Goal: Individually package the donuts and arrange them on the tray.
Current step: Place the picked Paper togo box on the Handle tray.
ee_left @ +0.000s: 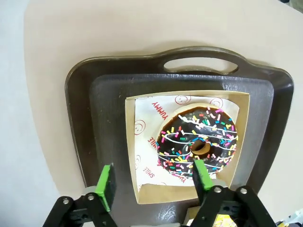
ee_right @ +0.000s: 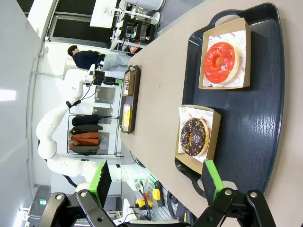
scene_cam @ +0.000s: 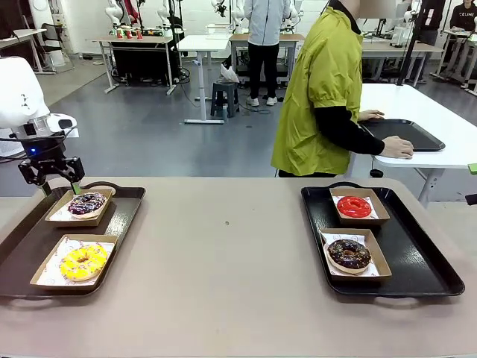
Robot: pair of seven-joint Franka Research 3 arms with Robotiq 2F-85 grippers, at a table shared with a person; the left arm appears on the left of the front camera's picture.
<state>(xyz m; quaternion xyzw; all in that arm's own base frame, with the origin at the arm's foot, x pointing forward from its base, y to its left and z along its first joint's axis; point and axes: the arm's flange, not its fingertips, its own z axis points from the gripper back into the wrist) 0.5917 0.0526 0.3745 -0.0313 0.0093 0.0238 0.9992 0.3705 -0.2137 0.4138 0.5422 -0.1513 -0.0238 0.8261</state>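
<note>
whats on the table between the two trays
Nothing: the front view shows only bare beige tabletop between the left tray and the right tray.

This was a robotics lab laid out as one large open hall with a grey floor [scene_cam: 149,127]. Behind the beige table [scene_cam: 223,283] in the foreground stood rows of white workbenches [scene_cam: 205,45], several carrying white robot arms [scene_cam: 115,11] of their own, with a small dark stool [scene_cam: 223,97] beneath one bench. To the right of the beige table, a person in a yellow-green jacket [scene_cam: 320,89] leaned over another white bench [scene_cam: 425,127] holding a black tray [scene_cam: 406,134].
</note>
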